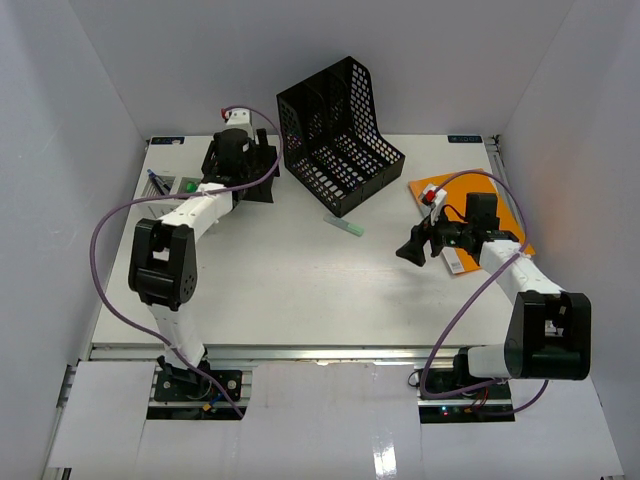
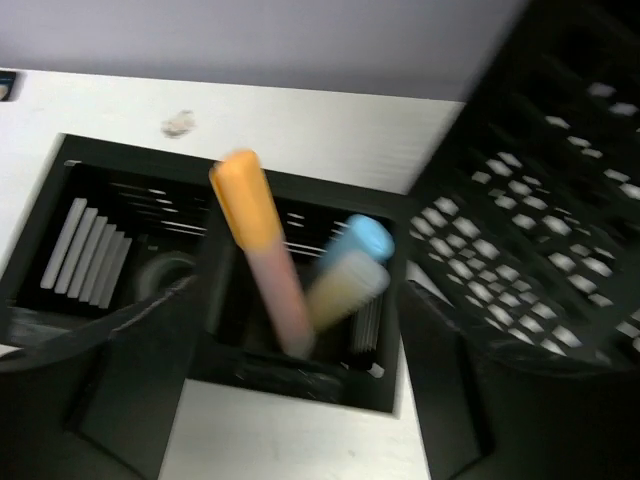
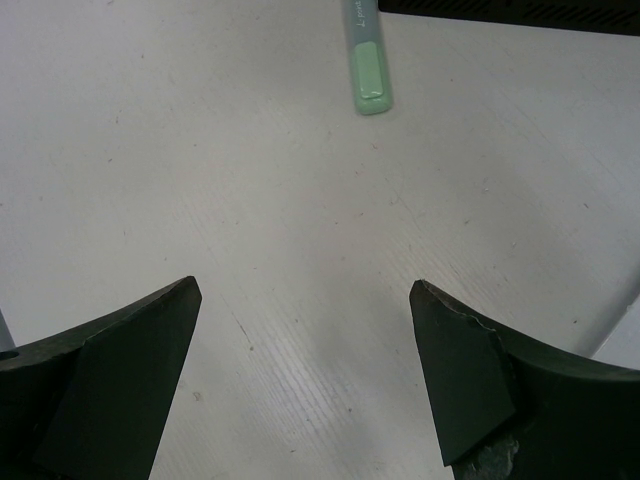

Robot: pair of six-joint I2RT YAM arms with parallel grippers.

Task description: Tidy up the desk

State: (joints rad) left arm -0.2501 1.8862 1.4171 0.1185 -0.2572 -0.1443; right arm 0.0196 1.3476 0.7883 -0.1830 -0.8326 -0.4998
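The desk [image 1: 300,290] is a white tabletop between white walls. At its back left, my left gripper [image 1: 250,158] hangs open over a black pen organizer [image 2: 300,375]. An orange-capped marker [image 2: 262,255] and a blue-capped marker [image 2: 350,265] stand loose in the organizer's right compartment. My open left gripper [image 2: 300,330] has a finger on either side, touching neither. A green marker [image 1: 345,227] lies mid-desk in front of a black mesh file rack [image 1: 340,135]. My right gripper [image 1: 410,250] is open over bare desk [image 3: 300,200], with the green marker [image 3: 365,60] ahead of it.
An orange folder [image 1: 450,195] lies at the right under my right arm. A blue pen [image 1: 157,183] and a small green thing [image 1: 190,185] lie at the far left. The mesh file rack [image 2: 540,210] stands close to the right of the organizer.
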